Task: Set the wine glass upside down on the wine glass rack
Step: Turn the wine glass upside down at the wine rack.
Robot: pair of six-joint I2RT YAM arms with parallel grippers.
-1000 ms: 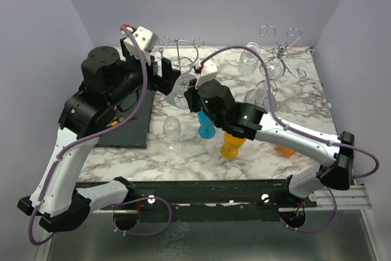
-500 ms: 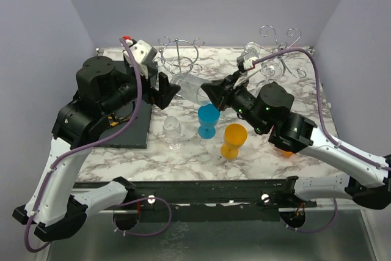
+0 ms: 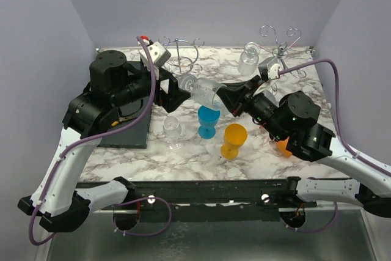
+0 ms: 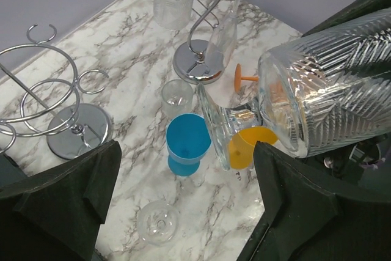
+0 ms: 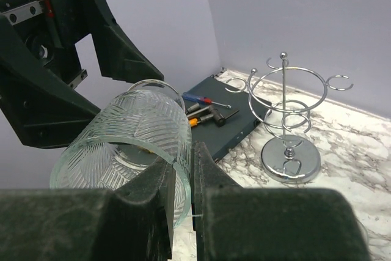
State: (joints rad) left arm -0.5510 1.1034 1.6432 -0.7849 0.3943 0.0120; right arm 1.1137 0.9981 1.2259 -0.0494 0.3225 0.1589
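The wine glass (image 3: 206, 91) is lying sideways in the air.
The right gripper (image 3: 227, 98) is pinching it tight by its rim; the left gripper (image 3: 174, 93) is hanging wide open beside it.

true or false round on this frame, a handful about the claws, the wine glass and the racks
1. The right claw is shut on the ribbed wine glass. True.
2. The left claw is shut on the wine glass too. False: it is open, jaws wide apart, gripping nothing.
3. The blue cup stands upright on the table. True.
4. Glasses hang on the back left rack. False: that rack is bare.
5. The wine glass is held upside down. False: it lies on its side in the air, between the two claws.
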